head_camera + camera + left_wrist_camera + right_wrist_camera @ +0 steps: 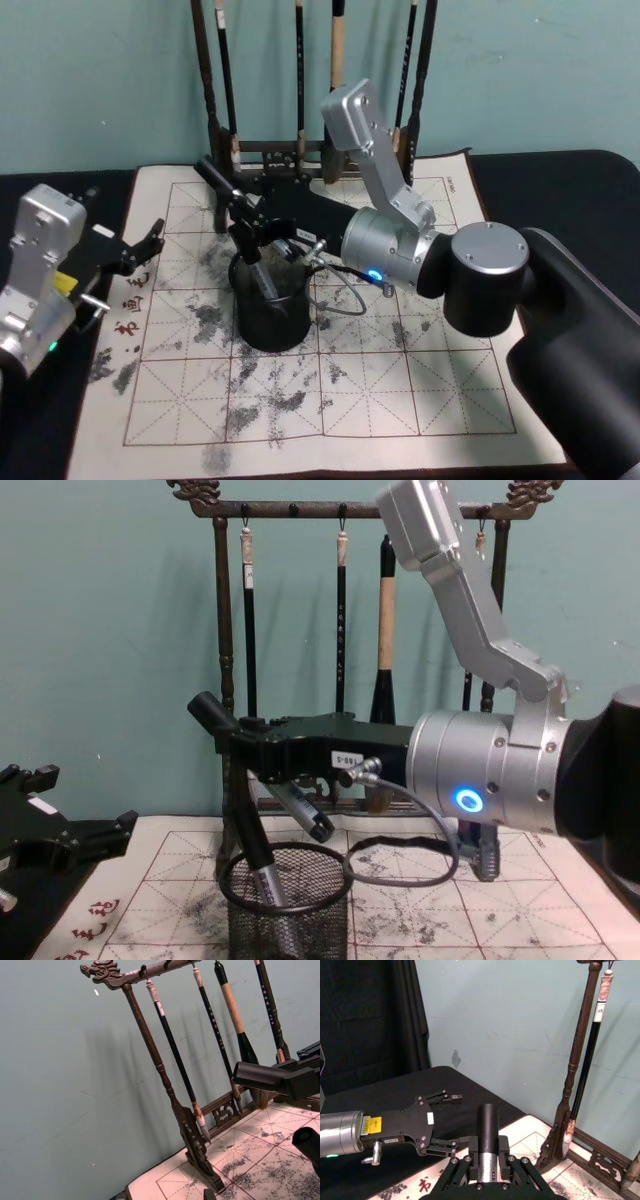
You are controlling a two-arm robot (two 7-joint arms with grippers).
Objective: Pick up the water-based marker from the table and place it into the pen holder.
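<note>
The water-based marker has a black cap and a silver body. It is tilted, with its lower end above the pen holder, a round black mesh cup on the mat. My right gripper is shut on the marker just above the holder's rim. From the chest, the marker slants down through the right gripper toward the pen holder. The right wrist view has the marker standing between the fingers. My left gripper rests open and empty at the mat's left edge.
A dark wooden brush rack with hanging brushes stands at the back of the ink-stained grid mat. A black cable loops from the right wrist beside the holder. Black cloth covers the table around the mat.
</note>
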